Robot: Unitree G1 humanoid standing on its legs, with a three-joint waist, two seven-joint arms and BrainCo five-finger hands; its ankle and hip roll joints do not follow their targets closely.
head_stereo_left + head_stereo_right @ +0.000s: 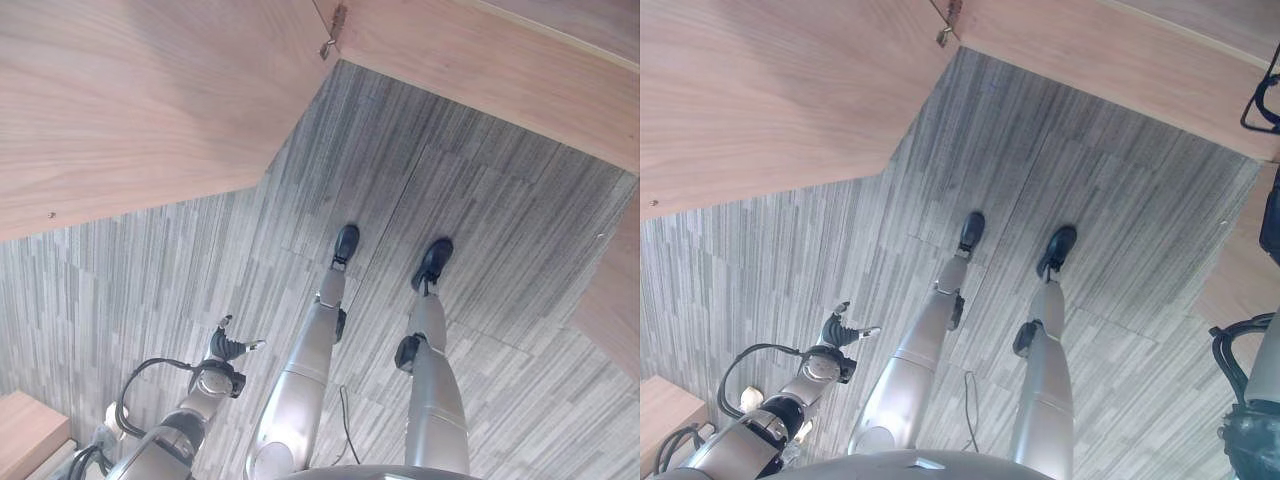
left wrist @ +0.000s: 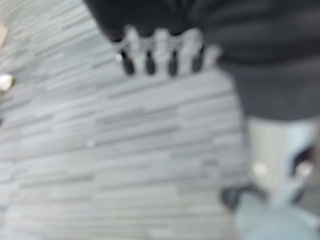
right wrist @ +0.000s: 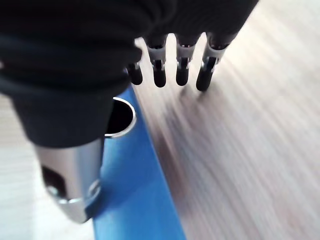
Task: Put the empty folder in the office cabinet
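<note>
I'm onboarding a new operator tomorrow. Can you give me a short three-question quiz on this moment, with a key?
1. True or false: the blue folder lies on the grey carpet.
2. Which hand has the folder: A left hand, B right hand, C neither?
3. Fill in: the left hand hangs over the striped grey ____.

Key: 1 false, it shows against a wooden surface. 2 C, the right hand is still open at the folder near the metal-rimmed finger hole. 3 carpet.

Smooth matt blue folder (image 3: 135, 185), metal-rimmed hole; grained wood cabinet (image 1: 130, 100); striped carpet (image 1: 450, 200)
</note>
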